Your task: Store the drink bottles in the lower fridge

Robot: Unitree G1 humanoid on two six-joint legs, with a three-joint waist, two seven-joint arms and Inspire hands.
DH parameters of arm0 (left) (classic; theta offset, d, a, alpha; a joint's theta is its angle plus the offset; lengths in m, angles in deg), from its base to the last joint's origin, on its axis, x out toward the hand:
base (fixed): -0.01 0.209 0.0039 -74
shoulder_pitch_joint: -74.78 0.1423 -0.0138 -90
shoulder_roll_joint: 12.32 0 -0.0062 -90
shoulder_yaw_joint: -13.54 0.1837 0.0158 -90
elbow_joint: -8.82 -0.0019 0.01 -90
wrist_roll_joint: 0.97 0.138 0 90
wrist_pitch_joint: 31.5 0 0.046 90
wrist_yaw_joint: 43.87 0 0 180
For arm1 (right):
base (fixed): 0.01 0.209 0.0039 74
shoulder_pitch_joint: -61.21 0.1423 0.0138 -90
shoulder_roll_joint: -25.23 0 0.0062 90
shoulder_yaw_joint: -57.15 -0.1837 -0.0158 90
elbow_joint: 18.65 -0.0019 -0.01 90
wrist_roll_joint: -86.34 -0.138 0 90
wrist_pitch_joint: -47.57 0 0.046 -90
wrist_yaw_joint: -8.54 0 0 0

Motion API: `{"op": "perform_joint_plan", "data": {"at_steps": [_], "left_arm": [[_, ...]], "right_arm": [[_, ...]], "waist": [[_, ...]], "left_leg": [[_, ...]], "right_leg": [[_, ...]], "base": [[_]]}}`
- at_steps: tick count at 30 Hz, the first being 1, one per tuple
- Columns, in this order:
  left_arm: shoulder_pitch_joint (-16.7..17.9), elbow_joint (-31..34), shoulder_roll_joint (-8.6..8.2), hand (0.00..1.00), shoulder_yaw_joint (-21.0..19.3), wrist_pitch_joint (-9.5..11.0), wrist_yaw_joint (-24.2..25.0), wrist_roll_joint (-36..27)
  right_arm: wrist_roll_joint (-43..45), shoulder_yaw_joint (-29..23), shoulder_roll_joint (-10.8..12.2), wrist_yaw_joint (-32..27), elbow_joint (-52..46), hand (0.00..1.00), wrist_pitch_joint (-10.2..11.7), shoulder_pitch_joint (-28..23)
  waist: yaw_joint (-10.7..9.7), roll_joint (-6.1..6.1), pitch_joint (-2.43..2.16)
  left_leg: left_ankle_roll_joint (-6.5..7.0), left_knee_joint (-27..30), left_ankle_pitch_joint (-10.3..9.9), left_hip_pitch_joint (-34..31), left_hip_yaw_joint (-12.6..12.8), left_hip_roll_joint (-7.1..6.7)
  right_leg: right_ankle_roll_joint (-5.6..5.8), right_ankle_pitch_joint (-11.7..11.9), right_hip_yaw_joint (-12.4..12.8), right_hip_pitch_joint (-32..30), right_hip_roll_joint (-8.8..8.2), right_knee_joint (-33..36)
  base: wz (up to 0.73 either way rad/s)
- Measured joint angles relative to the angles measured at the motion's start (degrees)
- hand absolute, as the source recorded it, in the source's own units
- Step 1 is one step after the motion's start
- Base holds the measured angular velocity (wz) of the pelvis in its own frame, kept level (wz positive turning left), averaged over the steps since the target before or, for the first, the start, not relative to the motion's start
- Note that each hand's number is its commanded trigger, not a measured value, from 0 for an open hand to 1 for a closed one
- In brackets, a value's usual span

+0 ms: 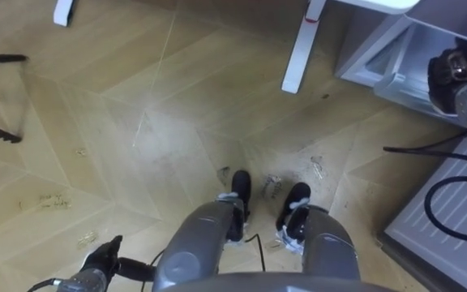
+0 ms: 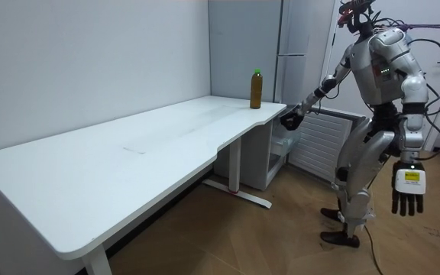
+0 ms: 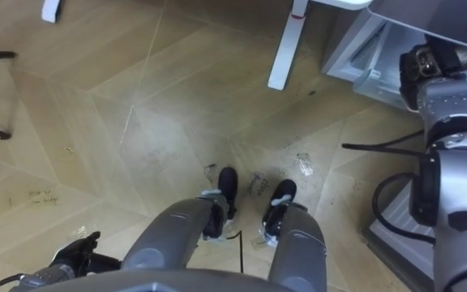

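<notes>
Bottle [image 2: 256,89] of amber drink with a green cap stands upright on the far corner of the long white surface [image 2: 128,153], just beside the tall grey fridge [image 2: 296,46], and neither hand touches it. The robot stands upright on the wooden floor [image 1: 136,122] at that end of the surface, in front of the fridge, with its feet close together

Its right hand [image 1: 452,71] is stretched forward toward the low part of the fridge. A white open compartment [image 1: 383,61] with a pale rim shows there, next to the white leg [image 1: 302,49] of the surface. The hand is dark and seen from behind the wrist, its fingers nearly closed and just starting to open, and I cannot tell whether they touch the compartment. In the room view it sits lower than the top of the surface, off to one side of the bottle and apart from it

The left hand [image 2: 407,195] hangs by the robot's thigh with its fingers released, straight and pointing down, holding nothing. A white ribbed panel [image 1: 440,219] sits low on the robot's right, near the fridge
</notes>
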Motion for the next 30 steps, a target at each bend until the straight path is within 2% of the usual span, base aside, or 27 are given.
{"op": "perform_joint_plan", "data": {"at_steps": [2,10,18,23,30], "left_arm": [[0.0,0.0,0.01,0.0,0.0,0.2,-1.0,-0.4],[0.0,0.0,-0.09,0.0,0.0,1.4,-1.5,-0.5],[0.0,0.0,-0.15,0.0,0.0,1.4,-1.6,-1.2],[0.0,0.1,-1.03,0.0,0.0,1.7,-1.6,-1.7],[0.0,0.2,-1.19,0.0,0.0,2.1,-1.5,-1.7]], "right_arm": [[-0.2,-0.2,0.0,-1.3,-0.5,0.0,1.1,0.0],[-2.5,-1.1,-0.1,-3.4,-2.2,0.0,3.1,0.0],[-4.1,-1.1,-0.1,-3.5,-2.4,0.0,3.5,0.0],[-6.5,-1.1,-0.1,-5.5,-3.4,0.0,3.7,0.0],[-6.9,-1.1,-0.1,-5.5,-3.4,0.0,3.6,0.0]], "waist": [[-0.1,0.17,0.01],[-0.3,0.17,0.02],[-0.1,0.2,0.0],[-0.1,0.23,-0.02],[-0.1,0.23,-0.02]], "left_leg": [[0.01,0.0,0.0,0.0,0.0,-0.05],[0.01,0.1,0.0,-0.7,0.1,-0.17],[0.01,0.2,0.0,-0.7,0.2,-0.08],[0.01,0.3,0.0,-0.7,0.2,-0.08],[0.01,0.1,0.0,-0.3,0.3,-0.09]], "right_leg": [[0.03,-0.2,-0.1,0.0,-0.11,0.1],[0.0,-0.5,0.0,-0.9,-0.32,1.0],[0.01,-0.6,0.1,-0.9,-0.22,0.7],[-0.02,-0.5,0.1,-0.9,-0.23,0.8],[-0.02,-0.5,0.1,-0.6,-0.27,0.8]], "base": [[0.04],[0.0],[0.0],[0.0],[0.0]]}}
